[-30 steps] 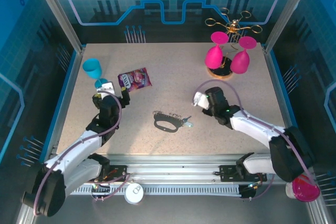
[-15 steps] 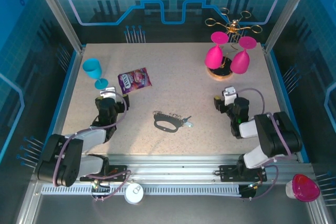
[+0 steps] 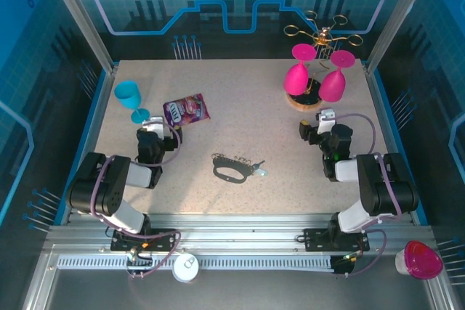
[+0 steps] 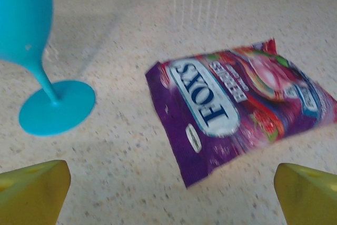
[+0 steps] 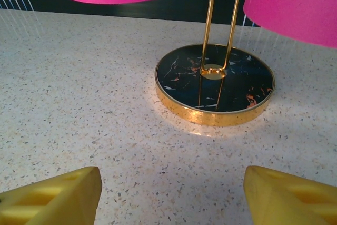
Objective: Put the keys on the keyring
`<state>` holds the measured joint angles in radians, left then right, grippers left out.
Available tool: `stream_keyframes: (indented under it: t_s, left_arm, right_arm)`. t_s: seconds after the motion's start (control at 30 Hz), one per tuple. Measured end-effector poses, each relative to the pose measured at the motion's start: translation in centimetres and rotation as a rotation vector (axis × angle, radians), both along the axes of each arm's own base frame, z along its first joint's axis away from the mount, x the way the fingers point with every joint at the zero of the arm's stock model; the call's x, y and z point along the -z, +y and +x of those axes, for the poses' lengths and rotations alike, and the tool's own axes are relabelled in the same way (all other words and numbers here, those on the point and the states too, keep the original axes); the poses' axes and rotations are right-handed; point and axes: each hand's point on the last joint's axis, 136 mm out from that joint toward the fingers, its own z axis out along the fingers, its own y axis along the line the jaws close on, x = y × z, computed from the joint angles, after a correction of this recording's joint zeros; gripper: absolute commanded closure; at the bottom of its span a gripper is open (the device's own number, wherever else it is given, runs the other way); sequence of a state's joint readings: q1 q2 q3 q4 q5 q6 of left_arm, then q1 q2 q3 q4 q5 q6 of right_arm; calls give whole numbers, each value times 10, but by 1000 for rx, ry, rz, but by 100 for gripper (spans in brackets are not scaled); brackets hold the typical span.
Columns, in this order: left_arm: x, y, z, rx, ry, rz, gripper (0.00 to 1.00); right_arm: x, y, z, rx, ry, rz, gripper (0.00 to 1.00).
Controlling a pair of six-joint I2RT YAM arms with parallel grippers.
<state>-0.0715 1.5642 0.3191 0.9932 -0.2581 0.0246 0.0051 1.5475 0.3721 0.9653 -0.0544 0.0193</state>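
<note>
The right gripper is slightly farther out from its base than half a second ago; keyring and keys lie where they lay before.

- Left gripper (image 3: 150, 136): at the left of the table (image 3: 240, 85), near the snack packet and goblet. In the left wrist view (image 4: 168, 198) its yellow fingertips (image 4: 34, 191) sit at the bottom corners, spread wide, holding nothing.
- Right gripper (image 3: 324, 123): at the right of the table, just in front of the rack base. In the right wrist view (image 5: 168, 198) its yellow fingertips (image 5: 52, 198) are likewise parted and empty.
- Keyring (image 3: 229, 170): dark oval loop with a short linked section behind it, flat on the table between the two grippers, apart from both.
- Keys (image 3: 259, 171): small, pale-headed, just right of the loop at the end of the linked section; whether they are threaded on cannot be told.
- Snack packet (image 4: 237, 114): purple, flat, lettered "FOXS".
- Teal goblet (image 4: 31, 40): upright, left of the packet.
- Gold wire rack (image 3: 317, 34): black marbled base (image 5: 215, 84) with a gold rim, two pink glasses (image 3: 296, 76) hanging bowl-down.
</note>
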Motion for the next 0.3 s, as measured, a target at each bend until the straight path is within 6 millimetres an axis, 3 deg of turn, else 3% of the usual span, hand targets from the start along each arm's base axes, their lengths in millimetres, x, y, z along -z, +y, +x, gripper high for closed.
stream_keyframes:
  t_s: [0.13,0.17,0.2,0.3]
  left_arm:
    - [-9,0,8,0,-21,-2,1]
    - [-8,0,8,3,-14,-7,1]
    - [-7,2,9,1,-10,-13,1]
    - [-5,7,9,-11,0,-26,1]
  right_arm:
    - [3,0,-1,-1,12,4,22]
    - [3,0,-1,0,14,5,16]
    - [4,0,-1,5,19,8,0]
    - [8,-2,-2,19,34,-5,0]
